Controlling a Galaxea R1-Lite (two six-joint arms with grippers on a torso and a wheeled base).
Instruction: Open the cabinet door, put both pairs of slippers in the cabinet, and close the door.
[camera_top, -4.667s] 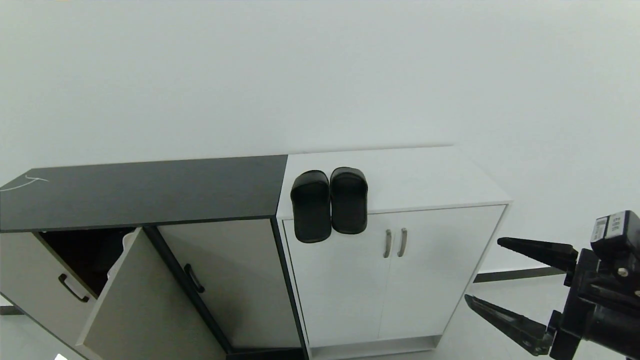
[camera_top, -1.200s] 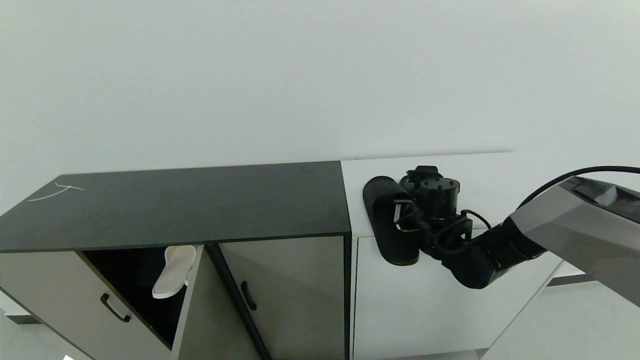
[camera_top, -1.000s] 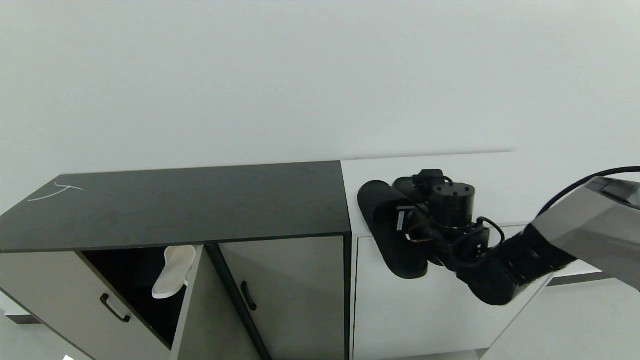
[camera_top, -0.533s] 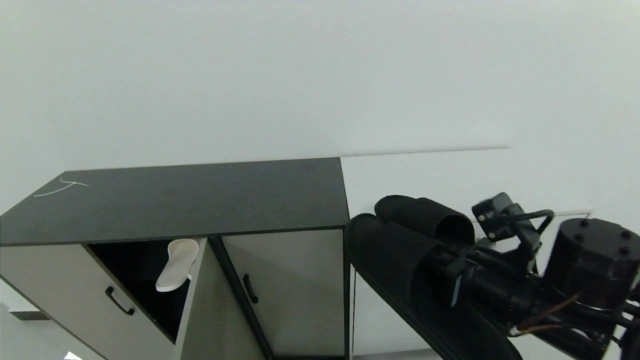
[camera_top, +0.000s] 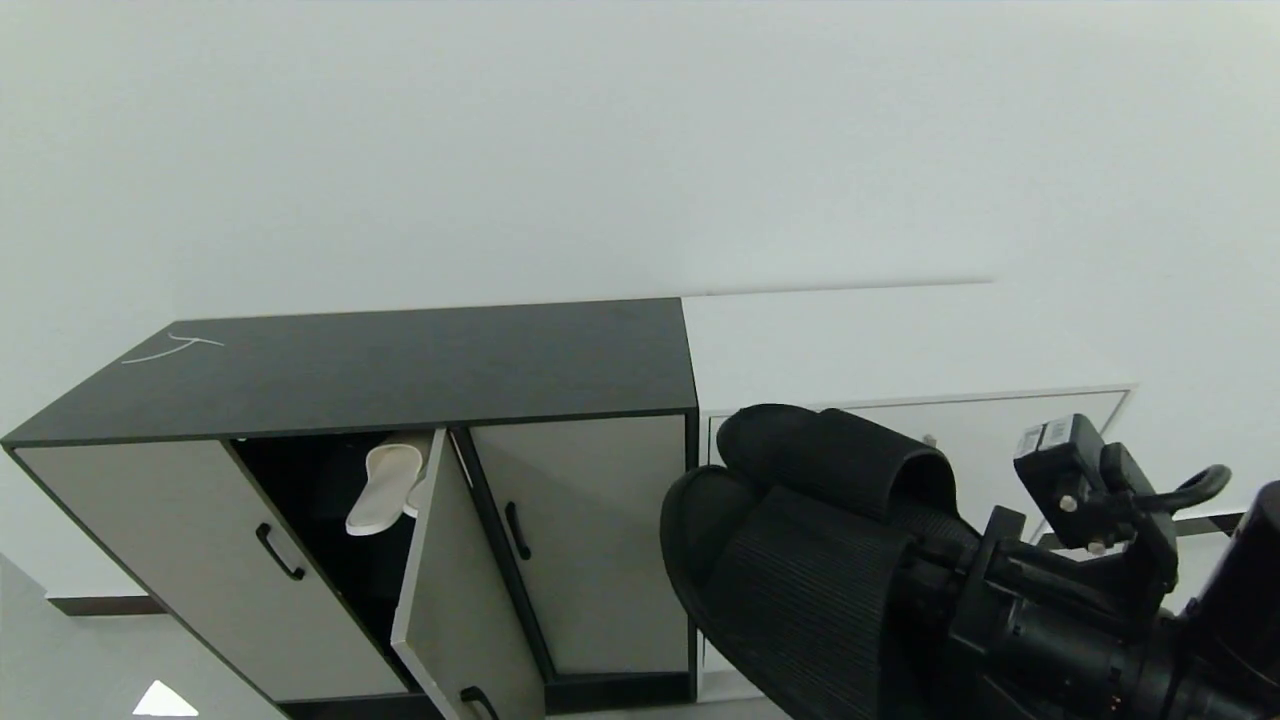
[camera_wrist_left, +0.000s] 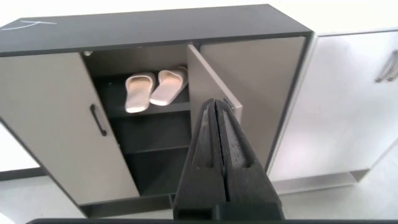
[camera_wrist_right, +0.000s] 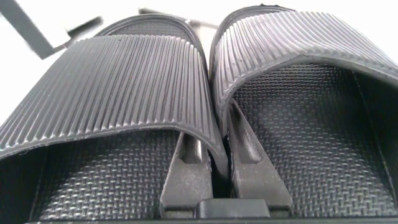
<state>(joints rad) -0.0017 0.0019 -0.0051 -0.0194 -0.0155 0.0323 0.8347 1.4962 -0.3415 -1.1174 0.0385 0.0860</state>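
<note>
Two black slippers (camera_top: 800, 540) hang in the air, in front of the seam between the dark cabinet (camera_top: 400, 360) and the white cabinet (camera_top: 850, 330).

- The right gripper (camera_wrist_right: 214, 162) is clamped on the pair. Its fingers (camera_wrist_right: 186, 168) pinch the two inner strap edges together, so both slippers ride as one piece.
- In the head view the pair's long axis runs from 10 o'clock to 4 o'clock. The toes point to 10 o'clock and the heels sit back toward the wrist, soles down.
- The target opening lies at about 9 o'clock from the held pair, past the open door (camera_top: 450, 580). That door stands swung outward between the slippers and the compartment.
- One pair of white slippers (camera_wrist_left: 140, 90) is already inside, side by side on the upper shelf (camera_wrist_left: 155, 109), with long axes running front to back.
- The left gripper (camera_wrist_left: 217, 143) has its fingers pressed together on nothing. It is out in front of the cabinet and aimed at the open door's edge.

Judgement: the right arm has the load, so it has to carry the pair to 9 o'clock around the door's free edge. The toes should turn to 12 o'clock, into the cabinet, before insertion. The risk is clipping the door.
</note>
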